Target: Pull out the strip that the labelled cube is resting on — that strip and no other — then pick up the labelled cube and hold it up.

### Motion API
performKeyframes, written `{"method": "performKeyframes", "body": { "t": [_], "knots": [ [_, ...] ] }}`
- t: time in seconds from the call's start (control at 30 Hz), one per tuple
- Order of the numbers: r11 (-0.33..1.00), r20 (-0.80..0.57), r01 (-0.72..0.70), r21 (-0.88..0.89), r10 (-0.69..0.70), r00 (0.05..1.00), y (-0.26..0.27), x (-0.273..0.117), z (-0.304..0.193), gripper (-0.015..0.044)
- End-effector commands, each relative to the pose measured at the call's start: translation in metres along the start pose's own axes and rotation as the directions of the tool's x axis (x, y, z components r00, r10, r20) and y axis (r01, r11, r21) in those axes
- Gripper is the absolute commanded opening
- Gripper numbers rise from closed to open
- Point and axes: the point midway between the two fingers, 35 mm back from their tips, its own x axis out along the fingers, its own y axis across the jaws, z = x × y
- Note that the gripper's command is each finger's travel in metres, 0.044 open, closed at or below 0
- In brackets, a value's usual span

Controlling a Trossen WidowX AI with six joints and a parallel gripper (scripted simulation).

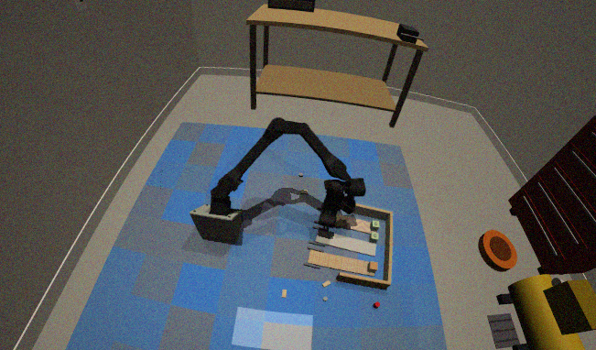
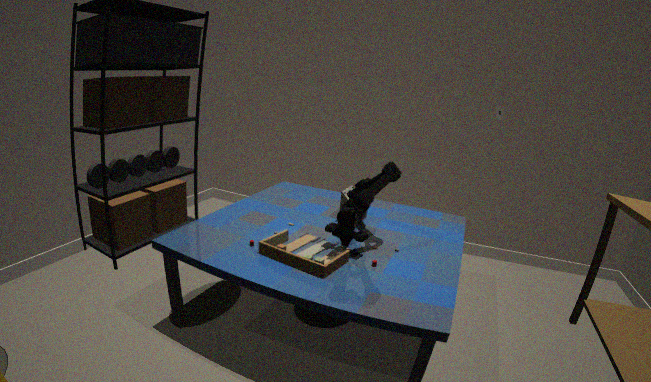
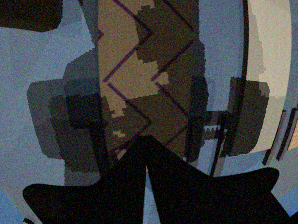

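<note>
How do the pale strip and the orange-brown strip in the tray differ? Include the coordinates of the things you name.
The pale strip (image 1: 353, 244) is whitish; the tan strip (image 1: 335, 262) is orange-brown. A green cube sits at the pale strip's far end, an orange cube at the tan strip's. Both lie flat, long and narrow.

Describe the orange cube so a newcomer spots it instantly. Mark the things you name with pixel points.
On the blue table (image 1: 207, 279) (image 2: 211, 240) sits a low wooden frame (image 1: 388, 247) (image 2: 293, 259). Inside lie three strips; the orange cube (image 1: 373, 267) rests on the woven-looking tan one. Both other cubes are green.
</note>
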Motion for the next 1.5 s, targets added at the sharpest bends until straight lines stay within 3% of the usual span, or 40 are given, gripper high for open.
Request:
{"method": "performKeyframes", "body": {
  "t": [0.0, 0.5, 1.47],
  "knots": [
    [1.000, -0.004, 0.004, 0.002, -0.004, 1.000, 0.000, 0.004, 0.000, 0.0000],
    [1.000, -0.004, 0.004, 0.002, -0.004, 1.000, 0.000, 0.006, 0.001, 0.0000],
    [1.000, -0.006, 0.004, 0.004, -0.004, 1.000, -0.001, 0.007, -0.043, 0.0000]
  ]
}}
